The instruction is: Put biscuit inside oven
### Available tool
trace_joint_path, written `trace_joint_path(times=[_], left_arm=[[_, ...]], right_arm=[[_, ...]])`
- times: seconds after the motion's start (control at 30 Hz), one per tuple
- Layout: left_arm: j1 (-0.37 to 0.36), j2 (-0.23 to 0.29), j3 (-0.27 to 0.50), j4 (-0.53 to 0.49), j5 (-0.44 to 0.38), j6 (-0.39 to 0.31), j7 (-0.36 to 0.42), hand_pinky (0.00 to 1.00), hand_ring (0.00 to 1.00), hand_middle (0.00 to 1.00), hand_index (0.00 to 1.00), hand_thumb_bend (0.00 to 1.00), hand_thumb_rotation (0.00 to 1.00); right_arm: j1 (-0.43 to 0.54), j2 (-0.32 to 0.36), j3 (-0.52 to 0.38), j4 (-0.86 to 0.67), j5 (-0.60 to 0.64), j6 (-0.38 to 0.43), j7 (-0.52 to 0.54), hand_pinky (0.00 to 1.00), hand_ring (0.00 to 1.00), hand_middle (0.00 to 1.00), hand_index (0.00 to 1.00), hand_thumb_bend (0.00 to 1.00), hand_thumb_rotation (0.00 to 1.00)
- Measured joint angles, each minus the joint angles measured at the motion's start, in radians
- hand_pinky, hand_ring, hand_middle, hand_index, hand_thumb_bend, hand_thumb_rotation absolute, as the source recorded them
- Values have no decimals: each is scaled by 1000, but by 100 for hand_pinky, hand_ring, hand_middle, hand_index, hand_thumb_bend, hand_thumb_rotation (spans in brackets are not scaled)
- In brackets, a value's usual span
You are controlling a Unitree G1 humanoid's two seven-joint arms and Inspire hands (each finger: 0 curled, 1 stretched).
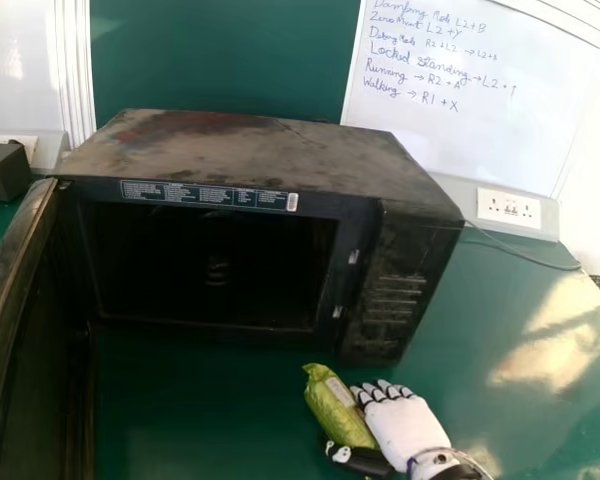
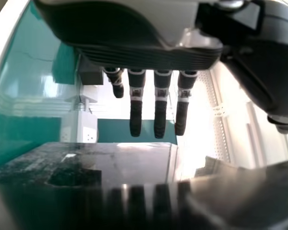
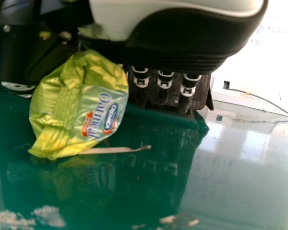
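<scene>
In the head view, the green biscuit packet (image 1: 337, 406) lies on the table before the oven (image 1: 270, 170), whose door (image 1: 20, 330) stands open at the left. My right hand (image 1: 408, 428) is at the packet's right side, its thumb by the packet's near end. In the right wrist view, the packet (image 3: 79, 108) sits between the thumb and the straight fingers of my right hand (image 3: 177, 38), low against the table. In the left wrist view, my left hand (image 2: 134, 57) has straight fingers and holds nothing, with the oven's top (image 2: 101, 160) beyond them.
A green table (image 1: 210, 420) extends in front of and to the right of the oven. Behind are a whiteboard (image 1: 460, 120) and a wall socket (image 1: 509, 208) with a cable. A dark box (image 1: 2, 172) stands at the far left.
</scene>
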Motion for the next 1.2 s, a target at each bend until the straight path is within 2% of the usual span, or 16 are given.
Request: trace_joint_path(times=[0.03, 0.13, 0.2, 0.23, 0.3, 0.33, 0.37, 0.5, 0.53, 0.57, 0.63, 0.83, 1.2], left_arm=[[5, -3, 0, -4, 11, 1, 11, 67, 74, 77, 77, 88, 85], [15, -9, 0, -28, 52, 7, 50, 68, 74, 77, 77, 88, 86], [18, -9, -1, -40, 66, 13, 73, 68, 75, 78, 77, 88, 88], [21, -10, -5, -45, 74, 20, 86, 68, 75, 78, 77, 88, 88], [27, -12, -13, -58, 95, 35, 122, 69, 75, 78, 77, 88, 86], [29, -13, -15, -67, 110, 41, 144, 69, 75, 78, 77, 88, 86], [32, -13, -19, -76, 113, 50, 162, 69, 75, 78, 77, 87, 86], [58, -16, -35, -113, 121, 119, 242, 70, 76, 78, 77, 88, 87], [63, -16, -37, -117, 120, 130, 256, 69, 76, 78, 77, 88, 87], [71, -17, -42, -121, 117, 139, 267, 69, 76, 78, 77, 88, 87], [85, -18, -55, -128, 108, 153, 279, 69, 76, 78, 77, 87, 86], [93, -18, -74, -138, 69, 163, 283, 69, 75, 79, 78, 87, 86], [93, -18, -90, -139, 53, 153, 261, 69, 75, 79, 78, 86, 83]], right_arm=[[-2, 1, 3, 5, 0, 0, -5, 86, 94, 99, 100, 79, 72], [-5, 1, 7, 11, 1, 6, -14, 69, 85, 95, 96, 82, 45], [-13, 1, 8, 13, 1, 10, -19, 55, 78, 91, 89, 78, 20], [-20, 0, 8, 15, 1, 11, -20, 51, 75, 89, 85, 77, 10], [-27, 0, 9, 17, 3, 13, -22, 45, 65, 81, 74, 78, 2], [-28, 0, 9, 18, 4, 14, -22, 43, 61, 77, 70, 78, 1], [-30, 0, 10, 19, 8, 15, -25, 37, 56, 73, 65, 77, 0], [-41, 0, 10, 19, 20, 22, -41, 20, 26, 53, 54, 74, 0], [-43, 0, 10, 19, 21, 23, -41, 17, 20, 48, 51, 60, 2], [-45, 0, 11, 20, 22, 23, -42, 14, 16, 45, 50, 56, 2], [-46, -1, 11, 21, 26, 24, -46, 12, 13, 42, 49, 52, 3], [-49, 0, 13, 25, 46, 33, -50, 7, 7, 28, 48, 51, 3], [-58, 1, 17, 35, 63, 35, -62, 5, 5, 28, 48, 51, 3]])
